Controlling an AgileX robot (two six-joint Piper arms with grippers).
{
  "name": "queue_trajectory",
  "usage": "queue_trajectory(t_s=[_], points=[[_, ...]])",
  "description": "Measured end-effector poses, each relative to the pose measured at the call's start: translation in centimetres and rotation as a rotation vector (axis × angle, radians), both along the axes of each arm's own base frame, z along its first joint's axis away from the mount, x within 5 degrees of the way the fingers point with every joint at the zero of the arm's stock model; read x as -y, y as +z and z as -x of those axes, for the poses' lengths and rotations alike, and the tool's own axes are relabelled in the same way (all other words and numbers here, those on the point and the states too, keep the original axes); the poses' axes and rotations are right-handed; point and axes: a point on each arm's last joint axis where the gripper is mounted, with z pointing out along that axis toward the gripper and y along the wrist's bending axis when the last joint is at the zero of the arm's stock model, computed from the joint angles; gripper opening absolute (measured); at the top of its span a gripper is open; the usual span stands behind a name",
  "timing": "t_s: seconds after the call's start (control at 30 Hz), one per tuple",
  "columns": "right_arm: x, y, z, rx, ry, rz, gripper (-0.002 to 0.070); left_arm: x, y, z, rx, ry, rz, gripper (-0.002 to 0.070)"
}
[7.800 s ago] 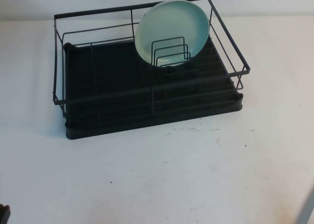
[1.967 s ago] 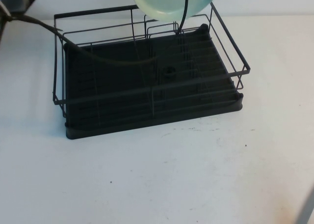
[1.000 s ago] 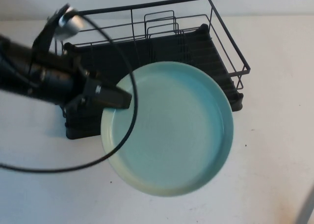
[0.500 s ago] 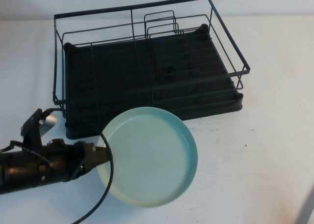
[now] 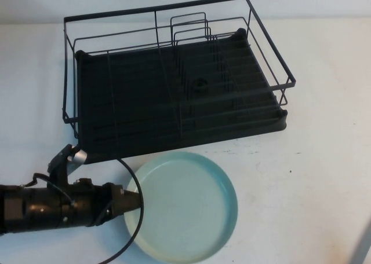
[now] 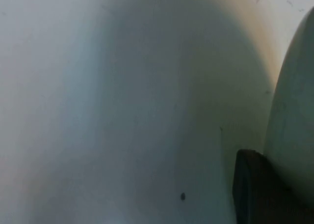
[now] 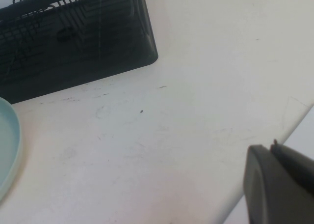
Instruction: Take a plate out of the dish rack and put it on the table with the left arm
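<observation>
Left tool, lower left of frame, clamps the near-left rim of the round mint-green plate held just above the white bench below the black wire dish rack; right tool at lower right, opening cannot be told.

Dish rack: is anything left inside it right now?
Nothing shows inside the dish rack except its wire dividers and ribbed drip tray. The plate is held over the table in front, its rim gripped by the left end effector.

The left gripper meets the plate at its rim, the contact hidden behind dark jaws. The right gripper is cut off at the right wrist view's corner.
</observation>
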Motion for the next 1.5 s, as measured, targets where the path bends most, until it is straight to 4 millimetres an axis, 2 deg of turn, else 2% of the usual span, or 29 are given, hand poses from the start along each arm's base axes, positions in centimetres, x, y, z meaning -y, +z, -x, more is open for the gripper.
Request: queue_trajectory(t_s=[0.1,0.3,0.43,0.63,0.73,0.8,0.87,0.93,1.03,1.23,1.5], points=[[0.0,0.0,0.0,0.0,0.0,0.0,-0.002,0.1,0.0,0.0,0.038,-0.043,0.002,0.0118],[0.0,0.0,0.0,0.0,0.0,0.0,-0.002,0.2,0.0,-0.1,0.101,-0.084,-0.022,0.0368],[0.0,0.0,0.0,0.0,0.0,0.0,-0.002,0.1,0.5,-1.0,0.143,-0.087,-0.032,0.0413],[0.0,0.0,0.0,0.0,0.0,0.0,-0.002,-1.3,2.3,-2.5,0.255,-0.095,-0.107,0.042],[0.0,0.0,0.0,0.0,0.0,0.0,-0.002,-2.5,3.9,-2.7,0.325,-0.086,-0.151,0.0403],[0.0,0.0,0.0,0.0,0.0,0.0,-0.002,-3.2,5.4,-2.5,0.386,-0.079,-0.177,0.0356],[0.0,0.0,0.0,0.0,0.0,0.0,-0.002,-3.8,6.9,-2.0,0.448,-0.073,-0.203,0.0272],[0.0,0.0,0.0,0.0,0.0,0.0,-0.002,-4.3,8.8,-1.2,0.525,-0.073,-0.242,0.014],[0.0,0.0,0.0,0.0,0.0,0.0,-0.002,-4.5,11.3,0.3,0.624,-0.085,-0.309,0.0041],[0.0,0.0,0.0,0.0,0.0,0.0,-0.002,-4.4,15.3,4.1,0.767,-0.096,-0.406,0.0004],[0.0,0.0,0.0,0.0,0.0,0.0,-0.002,-4.5,17.4,10.0,0.86,-0.048,-0.499,0.0001]])
